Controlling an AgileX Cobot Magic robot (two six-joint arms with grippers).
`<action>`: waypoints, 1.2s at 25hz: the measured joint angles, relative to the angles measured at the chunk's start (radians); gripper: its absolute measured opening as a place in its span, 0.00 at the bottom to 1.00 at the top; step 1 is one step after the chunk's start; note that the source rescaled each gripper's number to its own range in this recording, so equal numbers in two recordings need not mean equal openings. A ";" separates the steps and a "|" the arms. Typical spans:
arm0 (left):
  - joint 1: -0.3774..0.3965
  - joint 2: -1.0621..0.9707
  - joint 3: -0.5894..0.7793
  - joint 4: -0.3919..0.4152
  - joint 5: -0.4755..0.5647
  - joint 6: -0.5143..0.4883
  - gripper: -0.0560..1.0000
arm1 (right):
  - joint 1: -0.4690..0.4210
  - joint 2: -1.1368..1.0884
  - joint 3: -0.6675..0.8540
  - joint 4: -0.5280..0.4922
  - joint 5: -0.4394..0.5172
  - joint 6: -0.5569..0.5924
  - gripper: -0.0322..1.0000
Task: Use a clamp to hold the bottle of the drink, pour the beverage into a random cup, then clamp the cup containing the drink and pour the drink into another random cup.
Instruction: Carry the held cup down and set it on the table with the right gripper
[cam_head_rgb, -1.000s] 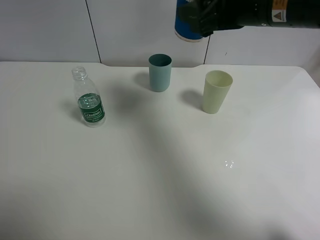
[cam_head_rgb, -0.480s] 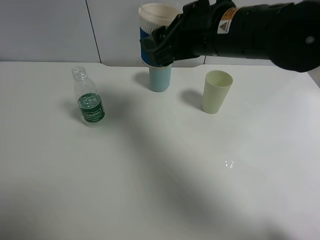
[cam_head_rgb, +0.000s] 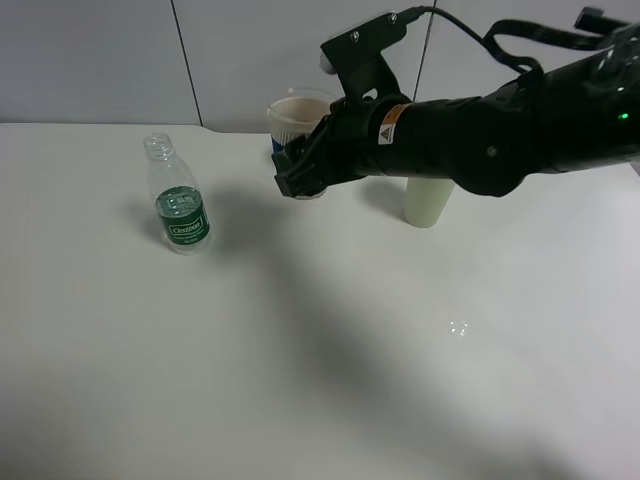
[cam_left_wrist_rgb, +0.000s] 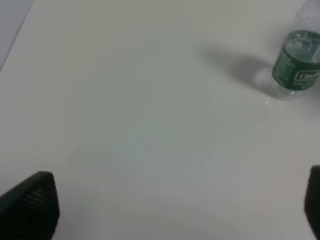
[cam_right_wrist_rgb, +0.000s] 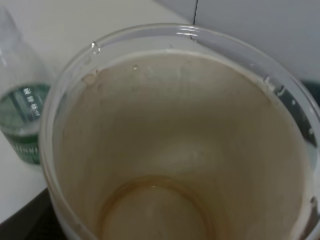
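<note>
The exterior high view looks down over the table (cam_head_rgb: 300, 380). Both wrist views share the bottle (cam_left_wrist_rgb: 296, 65); the right peers closely into the cup (cam_right_wrist_rgb: 180, 150).

Even, soft overhead light, bright enough. My right arm (cam_head_rgb: 480, 130) throws a broad, faint shadow over the table (cam_head_rgb: 300, 380) below my fingers; the bottle (cam_head_rgb: 178, 208) casts a soft one behind it. My right wrist view is blurred, the cup (cam_right_wrist_rgb: 180, 145) too near. A small glare spot (cam_head_rgb: 458, 327) glints on the tabletop.
</note>
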 joint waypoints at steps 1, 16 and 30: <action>0.000 0.000 0.000 0.000 0.000 0.000 1.00 | 0.000 0.017 0.000 0.000 -0.006 0.001 0.03; 0.000 0.000 0.000 0.000 0.000 0.000 1.00 | 0.000 0.183 -0.001 -0.028 -0.154 0.019 0.03; 0.000 0.000 0.000 0.000 0.000 0.000 1.00 | 0.003 0.315 -0.002 -0.177 -0.213 0.023 0.03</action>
